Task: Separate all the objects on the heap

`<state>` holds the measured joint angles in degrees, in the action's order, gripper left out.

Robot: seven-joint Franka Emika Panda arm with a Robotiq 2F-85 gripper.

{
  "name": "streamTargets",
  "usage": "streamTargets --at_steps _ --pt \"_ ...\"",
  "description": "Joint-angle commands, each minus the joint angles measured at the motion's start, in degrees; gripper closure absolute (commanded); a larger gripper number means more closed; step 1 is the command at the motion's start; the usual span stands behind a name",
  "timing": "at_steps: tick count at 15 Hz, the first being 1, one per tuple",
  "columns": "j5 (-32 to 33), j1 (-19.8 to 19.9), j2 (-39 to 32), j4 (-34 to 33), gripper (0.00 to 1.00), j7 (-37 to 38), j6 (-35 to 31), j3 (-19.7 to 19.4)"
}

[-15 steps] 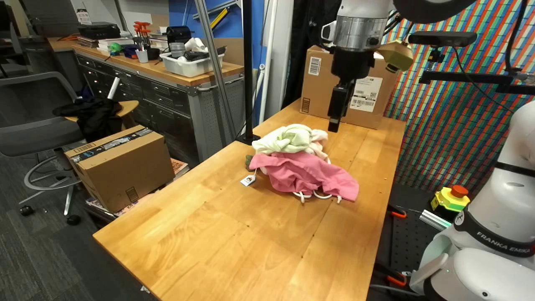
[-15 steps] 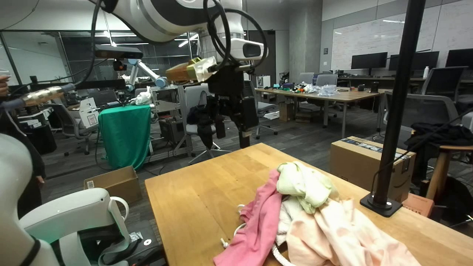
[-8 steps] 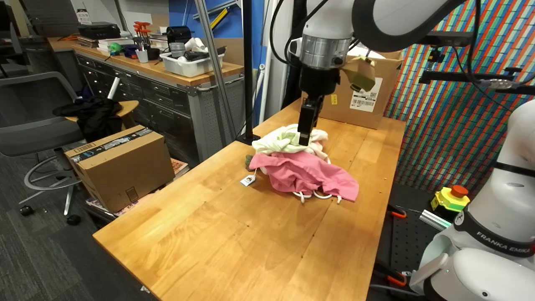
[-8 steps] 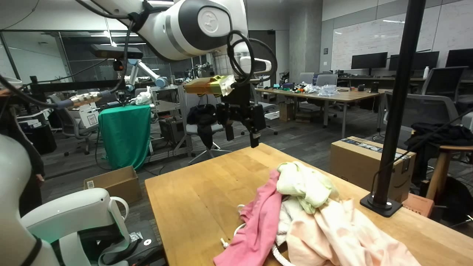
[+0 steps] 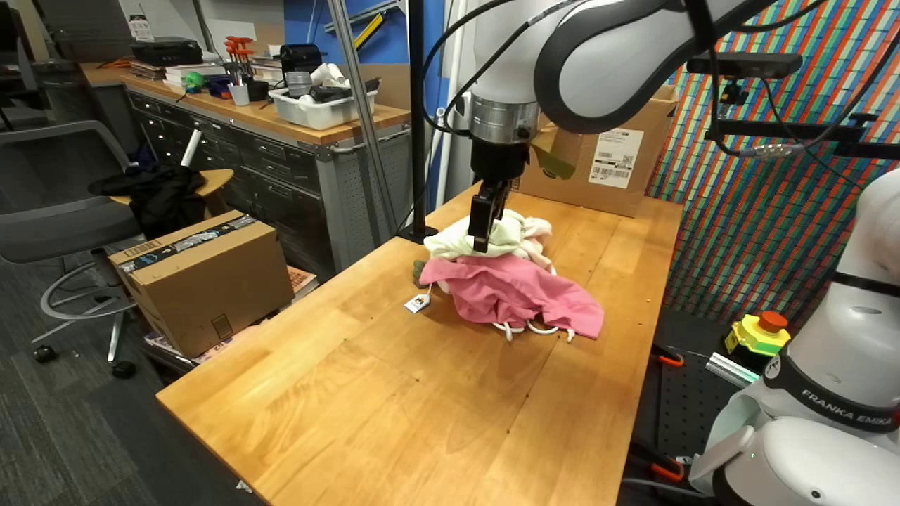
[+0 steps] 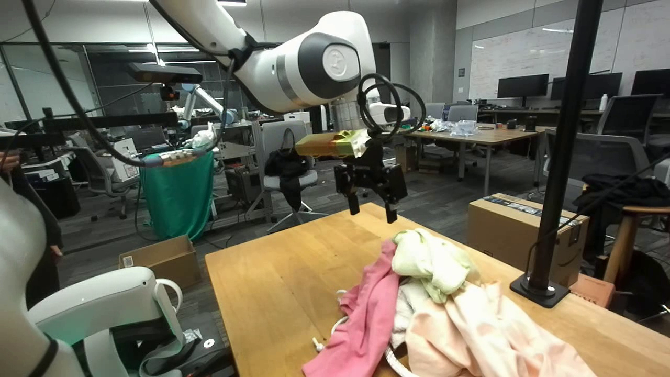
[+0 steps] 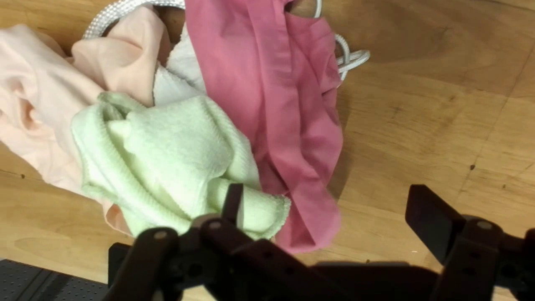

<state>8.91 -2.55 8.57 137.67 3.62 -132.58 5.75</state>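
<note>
The heap of cloths (image 5: 510, 281) lies on the wooden bench (image 5: 394, 422), the pieces overlapping in a loose tangle. On top sits a pale green cloth (image 7: 175, 154), bunched and folded over on itself. It covers part of a peach cloth (image 6: 487, 330) on one side and the edge of a pink cloth (image 7: 267, 104) on the other. Between those two a bit of white cloth (image 7: 173, 85) shows, mostly hidden. A thick white rope (image 7: 106, 19) curves out beside the peach cloth, and thin white cord (image 7: 354, 62) loops out from the pink one's edge. In an exterior view a small tag (image 5: 417, 303) rests on the bench just beside the heap, near a little dark green item (image 5: 419, 273) too small to make out.

The black tool (image 6: 373, 213) hangs above the bench, pointing down, its two fingers (image 7: 434, 221) spread well apart. In an exterior view its tips are clear of the green cloth. In the wrist view one finger shows in front of the green cloth, the other in front of the bench's wood, and the end of the pink cloth appears between them.

A black pole (image 6: 563, 152) stands upright on the bench near the heap. In an exterior view a cardboard box (image 5: 581, 169) stands at the bench's far end; another carton (image 6: 507, 230) sits off the bench, seen in both exterior views.
</note>
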Motion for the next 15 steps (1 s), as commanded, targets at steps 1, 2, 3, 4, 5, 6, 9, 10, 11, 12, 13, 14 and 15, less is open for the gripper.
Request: streamTargets --at_steps 1,2,3,4,5,6,9,10,11,12,13,14,15 --pt "5.3 1.6 -4.2 -2.7 0.00 4.4 -3.9 -0.9" --pt "7.9 2.1 -4.8 -2.9 0.00 6.4 -5.0 -1.1" --pt "9.7 2.5 -5.7 -3.3 0.00 7.7 -5.4 -1.4" --pt "12.8 3.0 -6.2 -3.4 0.00 10.2 -6.3 -1.7" --pt "15.1 3.2 -6.8 -3.8 0.00 12.3 -6.6 -2.0" --pt "17.1 3.4 -7.4 -4.1 0.00 14.3 -6.8 -2.4" --pt "20.5 3.3 -8.9 -4.8 0.00 17.9 -5.8 -3.2" --pt "20.8 3.2 -9.4 -5.0 0.00 18.3 -5.4 -3.4" --pt "21.3 3.1 -10.0 -5.2 0.00 19.0 -5.3 -3.6" --pt "21.6 3.0 -10.6 -5.5 0.00 19.7 -5.2 -3.9" --pt "22.0 2.9 -11.1 -5.6 0.00 20.4 -5.3 -4.1" --pt "22.5 2.9 -11.6 -5.8 0.00 21.2 -5.2 -4.3" --pt "22.8 2.8 -12.1 -6.1 0.00 21.8 -5.1 -4.6"
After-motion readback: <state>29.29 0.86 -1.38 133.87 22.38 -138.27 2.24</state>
